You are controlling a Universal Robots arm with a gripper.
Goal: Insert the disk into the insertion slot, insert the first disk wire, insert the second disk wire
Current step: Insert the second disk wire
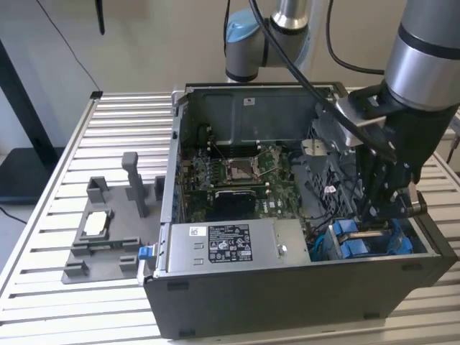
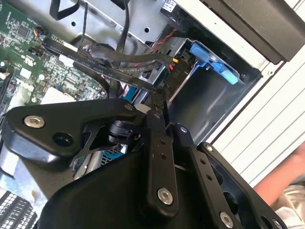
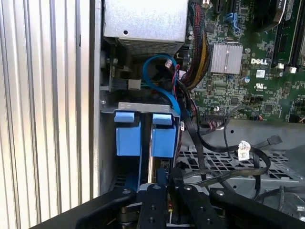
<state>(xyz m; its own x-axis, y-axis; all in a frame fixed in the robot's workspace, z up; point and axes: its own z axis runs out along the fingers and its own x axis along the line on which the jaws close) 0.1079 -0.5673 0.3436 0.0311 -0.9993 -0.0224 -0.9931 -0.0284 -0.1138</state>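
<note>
The gripper (image 1: 379, 219) hung directly above the disk (image 1: 357, 241) — blue carrier seated upright in the insertion slot (image 1: 424, 248), long axis running into the bay; whether its fingers clenched anything, I couldn't tell.

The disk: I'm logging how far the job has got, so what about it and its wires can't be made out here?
- Gripper tips, exterior view: hidden behind its own body over the disk.
- Disk's seating depth in the insertion slot, first wrist view: the gripper's linkage covers its near end.
- Black connector, second wrist view: whether it is plugged in is hidden by cables and the gripper's fingers.
</note>
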